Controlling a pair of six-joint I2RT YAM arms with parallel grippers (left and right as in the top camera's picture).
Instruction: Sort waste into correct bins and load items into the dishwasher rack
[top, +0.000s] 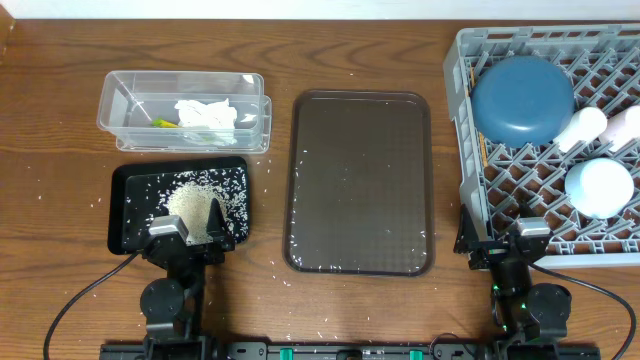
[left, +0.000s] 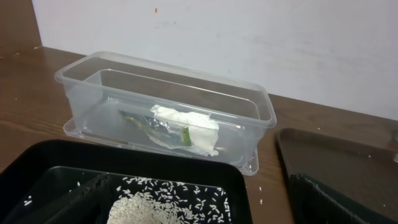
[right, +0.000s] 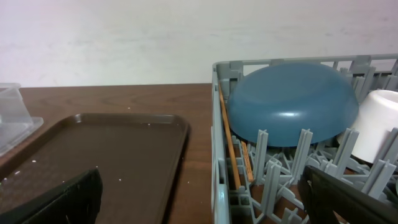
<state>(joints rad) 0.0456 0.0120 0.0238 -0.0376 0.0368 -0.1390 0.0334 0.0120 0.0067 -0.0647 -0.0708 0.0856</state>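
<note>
The left tool (top: 190, 235) stood wide apart over the rice (top: 190, 200) in the black tray (top: 125, 215). The right tool (top: 503, 243), also apart, stood at the rack (top: 462, 100) holding the dark-blue bowl (top: 522, 98). The tissue (top: 208, 113) lay in the clear tub (top: 112, 100).

The overhead camera looks straight down on the whole table (top: 60, 200). The left wrist camera, low and close, faces the clear tub (left: 84, 102). The right wrist camera faces the rack (right: 219, 180) at frame right. Both wrist views show the brown tray (right: 112, 149).
</note>
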